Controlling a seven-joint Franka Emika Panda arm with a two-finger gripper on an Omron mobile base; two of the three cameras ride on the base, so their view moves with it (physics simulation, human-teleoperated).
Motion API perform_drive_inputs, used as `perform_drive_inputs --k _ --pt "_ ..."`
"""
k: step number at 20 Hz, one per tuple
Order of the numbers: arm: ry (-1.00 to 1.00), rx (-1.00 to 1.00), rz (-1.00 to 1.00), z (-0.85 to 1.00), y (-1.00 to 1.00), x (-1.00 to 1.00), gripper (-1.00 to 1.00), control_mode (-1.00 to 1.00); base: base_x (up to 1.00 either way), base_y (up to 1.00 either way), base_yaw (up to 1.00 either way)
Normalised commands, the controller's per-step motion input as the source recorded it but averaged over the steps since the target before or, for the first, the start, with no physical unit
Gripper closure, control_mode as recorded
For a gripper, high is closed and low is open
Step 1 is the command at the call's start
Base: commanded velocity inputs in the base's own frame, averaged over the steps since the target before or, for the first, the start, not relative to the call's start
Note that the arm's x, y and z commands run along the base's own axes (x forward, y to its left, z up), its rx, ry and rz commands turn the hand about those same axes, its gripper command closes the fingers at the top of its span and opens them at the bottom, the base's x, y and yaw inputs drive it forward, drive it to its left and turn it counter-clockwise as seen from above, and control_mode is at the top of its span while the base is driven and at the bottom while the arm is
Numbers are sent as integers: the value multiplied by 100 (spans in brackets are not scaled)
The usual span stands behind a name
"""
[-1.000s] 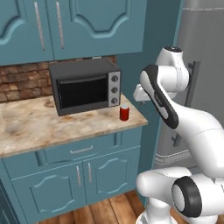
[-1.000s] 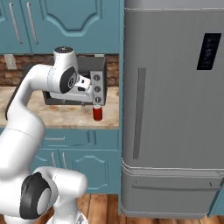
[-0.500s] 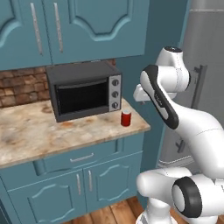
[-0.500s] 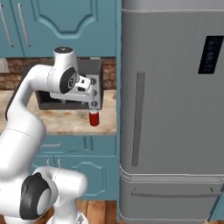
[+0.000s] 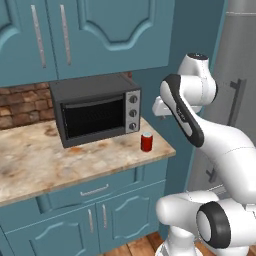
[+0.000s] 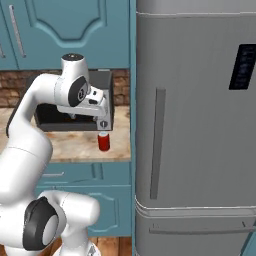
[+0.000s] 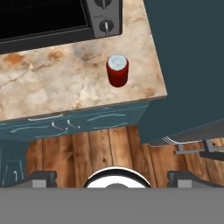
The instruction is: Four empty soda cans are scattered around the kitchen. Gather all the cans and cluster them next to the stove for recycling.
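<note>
A red soda can (image 5: pixel 146 142) with a silver top stands upright on the marble counter (image 5: pixel 35 165), near its right front corner and just right of the microwave. The right base view shows the can (image 6: pixel 103 141) below my hand. My gripper (image 7: pixel 113 178) is open, its two fingertips (image 7: pixel 42 177) spread wide with nothing between them. It hangs in the air above and in front of the can (image 7: pixel 117 71), well clear of it. In the right base view the gripper (image 6: pixel 102 121) sits a little above the can. The stove is out of view.
A dark microwave (image 5: pixel 95 110) stands against the brick wall. Teal upper cabinets (image 5: pixel 85 35) hang above it. A teal side panel and a tall steel fridge (image 6: pixel 200 130) close off the counter's right end. Drawers and doors (image 7: pixel 74 122) sit below, over wood floor.
Both base views have shifted as the base drove: the can and microwave slid downwards in the left view and the fridge takes up more of the right view. The gripper stays open.
</note>
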Motion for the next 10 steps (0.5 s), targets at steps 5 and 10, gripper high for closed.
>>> perform_drive_inputs --k 5,10 --pt "0 0 0 0 0 0 -100 100 26 28 -7" --pt "0 0 0 0 0 0 -100 100 20 29 -6"
